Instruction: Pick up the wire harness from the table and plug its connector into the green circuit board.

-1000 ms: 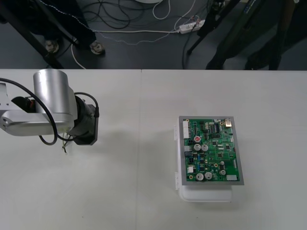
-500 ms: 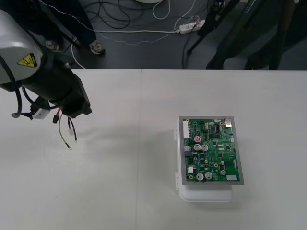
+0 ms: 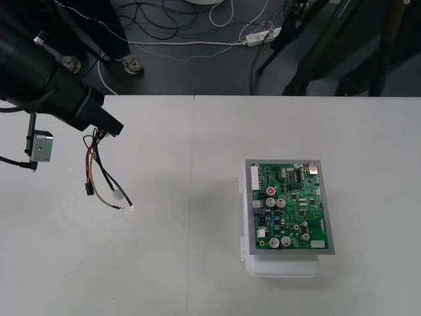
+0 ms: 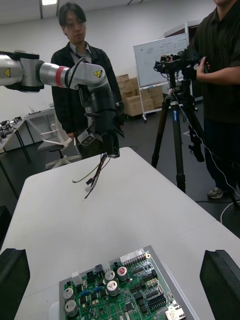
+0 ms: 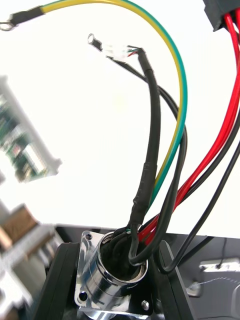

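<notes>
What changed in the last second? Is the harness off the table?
The left tool, low over the table a second ago, has risen, shut on the wire harness by its metal socket; the wires now dangle clear of the table. The green circuit board has not moved, and nothing is plugged in yet.

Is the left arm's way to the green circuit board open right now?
Probably yes. The left end effector holds the red, black and green wire harness off the plain light table, and nothing lies between it and the green circuit board.
</notes>
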Action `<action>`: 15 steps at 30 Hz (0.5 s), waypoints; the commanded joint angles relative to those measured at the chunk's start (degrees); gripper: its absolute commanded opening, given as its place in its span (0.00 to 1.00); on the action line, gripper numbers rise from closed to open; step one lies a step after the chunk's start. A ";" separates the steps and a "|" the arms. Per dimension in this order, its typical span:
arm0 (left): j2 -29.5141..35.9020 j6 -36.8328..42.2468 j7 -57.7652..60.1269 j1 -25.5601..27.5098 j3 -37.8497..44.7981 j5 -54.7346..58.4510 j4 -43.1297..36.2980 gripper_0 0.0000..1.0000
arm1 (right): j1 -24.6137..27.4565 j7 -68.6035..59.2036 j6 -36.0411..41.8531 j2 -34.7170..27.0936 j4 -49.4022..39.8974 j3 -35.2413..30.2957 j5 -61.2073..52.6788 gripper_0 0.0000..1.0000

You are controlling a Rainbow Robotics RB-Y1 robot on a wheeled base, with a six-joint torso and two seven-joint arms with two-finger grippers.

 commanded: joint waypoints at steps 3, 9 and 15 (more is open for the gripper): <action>3.47 -4.30 12.01 1.20 1.81 11.88 2.56 0.00 | -1.17 -0.60 -0.24 -2.42 -0.12 -1.28 -0.08 1.00; 3.12 -4.30 22.73 4.01 2.96 22.51 3.27 0.00 | -1.17 -0.86 -0.24 -2.42 -0.12 -1.28 0.18 1.00; 1.89 -4.56 34.86 9.28 10.69 24.80 3.27 0.00 | -1.17 -1.13 -0.24 -2.33 -0.12 -1.28 0.45 1.00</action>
